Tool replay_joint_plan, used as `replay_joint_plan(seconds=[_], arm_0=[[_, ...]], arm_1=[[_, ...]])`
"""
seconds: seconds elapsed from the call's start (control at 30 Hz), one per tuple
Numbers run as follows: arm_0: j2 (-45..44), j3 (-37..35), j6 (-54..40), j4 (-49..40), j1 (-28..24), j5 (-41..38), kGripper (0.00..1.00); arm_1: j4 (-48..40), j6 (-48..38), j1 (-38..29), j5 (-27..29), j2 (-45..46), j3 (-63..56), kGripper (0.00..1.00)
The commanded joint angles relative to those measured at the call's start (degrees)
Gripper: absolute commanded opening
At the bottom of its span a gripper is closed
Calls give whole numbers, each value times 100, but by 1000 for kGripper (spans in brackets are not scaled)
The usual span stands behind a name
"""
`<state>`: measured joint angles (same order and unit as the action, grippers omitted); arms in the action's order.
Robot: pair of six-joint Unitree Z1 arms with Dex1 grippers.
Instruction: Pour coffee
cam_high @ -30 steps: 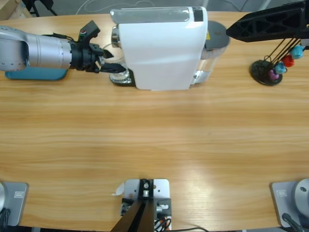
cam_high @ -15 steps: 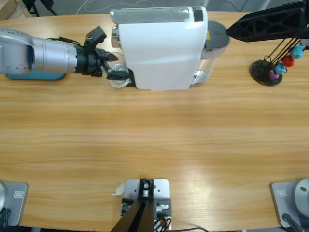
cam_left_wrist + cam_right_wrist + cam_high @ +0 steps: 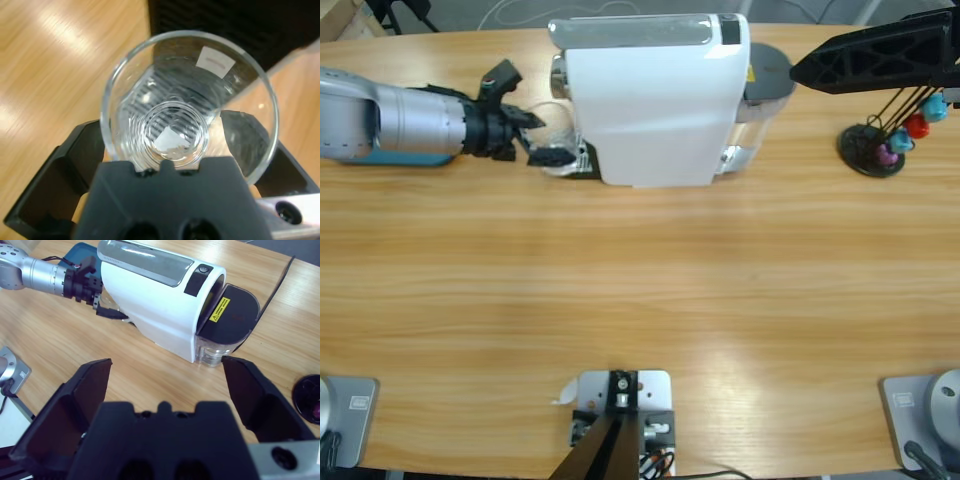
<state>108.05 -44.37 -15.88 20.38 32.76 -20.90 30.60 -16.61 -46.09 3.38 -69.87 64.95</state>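
**Empty-looking glass between the left jaws at the coffee machine**

In the left wrist view, a clear glass (image 3: 187, 107) sits right at the left gripper (image 3: 170, 165), its rim facing the camera and its near side close to the gripper's black body. The black jaws stand on either side of it, spread about as wide as the glass and bracketing its walls; whether they press on it cannot be told. No tan liquid shows inside; only the clear ribbed bottom is visible. Just beyond the glass lies the dark grille of the machine's drip tray.

From above, the left gripper (image 3: 542, 140) reaches in from the left edge, and the glass (image 3: 560, 135) sits at its tips, touching the front of the white coffee machine (image 3: 655, 100).

The right gripper (image 3: 167, 390) hangs high over the table, jaws spread wide with nothing between them. Ahead of it stands the coffee machine (image 3: 155, 295); off to one side, a black capsule stand (image 3: 880, 135) carries coloured capsules.
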Motion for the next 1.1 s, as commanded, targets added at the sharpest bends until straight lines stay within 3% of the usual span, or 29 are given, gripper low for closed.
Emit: replay_joint_plan(seconds=[0.03,0.67,0.77,1.1], arm_0=[[180,-225,120,85,-98,-345,1000],[-86,-174,268,80,10,-653,1000],[-186,-19,352,80,-20,-1115,1000],[-636,225,472,89,-301,-1231,1000]], arm_1=[[72,62,82,66,50,-223,1000],[34,62,82,68,71,-220,1000],[51,62,82,101,68,-220,1000],[51,60,82,75,66,-246,1000]])
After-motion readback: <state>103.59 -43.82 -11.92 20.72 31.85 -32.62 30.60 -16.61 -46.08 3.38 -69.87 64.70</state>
